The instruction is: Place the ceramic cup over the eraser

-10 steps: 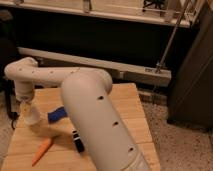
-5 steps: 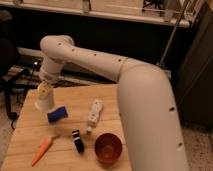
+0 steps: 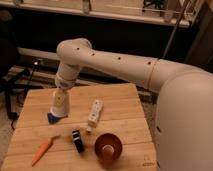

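My gripper [image 3: 60, 95] hangs from the white arm over the left part of the wooden table [image 3: 125, 105]. It is shut on the ceramic cup [image 3: 59, 106], a small white cup held upside down with its wider rim at the bottom. The cup is just above the flat blue piece [image 3: 51, 119]. The eraser [image 3: 77, 141], a black block with a white band, lies on the table to the lower right of the cup and apart from it.
A long white bottle-like object [image 3: 94, 113] lies mid-table. A reddish-brown bowl [image 3: 108, 146] stands near the front edge, right of the eraser. An orange carrot [image 3: 42, 150] lies at the front left. The big arm link [image 3: 185, 115] fills the right side.
The arm still reaches over the table. The gripper with the cup has moved right and up, from the table's left edge to above the blue piece.
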Motion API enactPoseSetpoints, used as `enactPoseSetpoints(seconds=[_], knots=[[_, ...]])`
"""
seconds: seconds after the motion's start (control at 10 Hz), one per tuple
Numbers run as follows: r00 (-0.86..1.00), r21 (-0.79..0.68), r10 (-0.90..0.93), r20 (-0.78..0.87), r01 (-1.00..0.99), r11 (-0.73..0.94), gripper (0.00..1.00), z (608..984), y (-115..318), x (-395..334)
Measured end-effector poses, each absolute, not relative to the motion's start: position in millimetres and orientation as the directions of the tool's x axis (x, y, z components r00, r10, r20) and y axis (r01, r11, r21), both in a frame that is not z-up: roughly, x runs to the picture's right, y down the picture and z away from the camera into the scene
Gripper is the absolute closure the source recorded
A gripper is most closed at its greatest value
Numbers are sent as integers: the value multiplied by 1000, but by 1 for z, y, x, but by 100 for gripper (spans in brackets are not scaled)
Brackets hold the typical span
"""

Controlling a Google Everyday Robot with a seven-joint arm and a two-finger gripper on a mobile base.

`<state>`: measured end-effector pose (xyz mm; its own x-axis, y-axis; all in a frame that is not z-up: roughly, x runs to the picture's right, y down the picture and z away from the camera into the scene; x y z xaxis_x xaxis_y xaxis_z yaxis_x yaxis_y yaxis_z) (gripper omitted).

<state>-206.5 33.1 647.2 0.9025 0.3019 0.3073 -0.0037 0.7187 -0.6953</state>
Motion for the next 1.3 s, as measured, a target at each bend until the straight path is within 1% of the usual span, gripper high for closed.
enactPoseSetpoints(seconds=[0.2,0.4,0.7,1.3], knots=[[911,-672,300,282,-36,739,100,628,40,-194],[905,-677,339,256,-83,731,100,612,53,-182],[903,-671,366,223,-130,729,100,594,65,-165],[936,-647,333,116,-183,740,100,563,95,-123]])
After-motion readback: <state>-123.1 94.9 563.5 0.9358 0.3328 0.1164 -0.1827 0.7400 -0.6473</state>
